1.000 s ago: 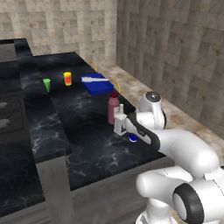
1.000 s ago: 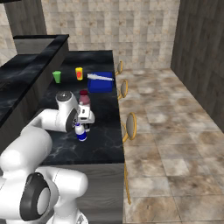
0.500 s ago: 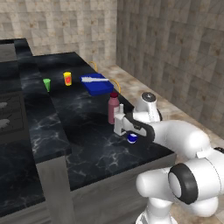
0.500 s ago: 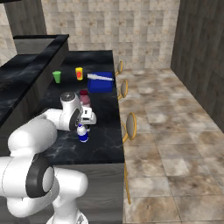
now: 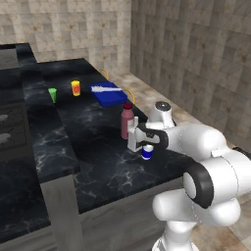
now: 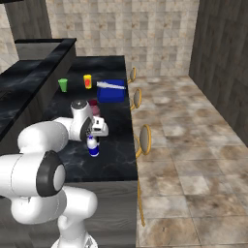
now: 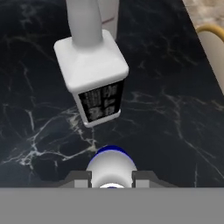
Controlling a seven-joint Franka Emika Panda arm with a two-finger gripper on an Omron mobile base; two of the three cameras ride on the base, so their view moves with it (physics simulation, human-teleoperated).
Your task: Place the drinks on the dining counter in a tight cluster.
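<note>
Nearby, green cup (image 5: pixel 52 94), orange cup (image 5: pixel 75 87) and blue tray (image 5: pixel 109 94) are seen further along dining counter (image 5: pixel 98 162). Arm is bent low; gripper (image 7: pixel 112 178) is clamped on small white bottle (image 5: pixel 146 152), beside square bottle (image 7: pixel 92 83) and maroon bottle (image 5: pixel 127 120).

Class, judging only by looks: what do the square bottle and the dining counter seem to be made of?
Square bottle: likely matte plastic or glass; opaque white body, black printed label. Dining counter: apparently polished marble-like stone; black, glossy, with white veining.

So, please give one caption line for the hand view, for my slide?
Gripper shut on small white blue-label bottle, beside square white black-label bottle on black marble counter.
</note>
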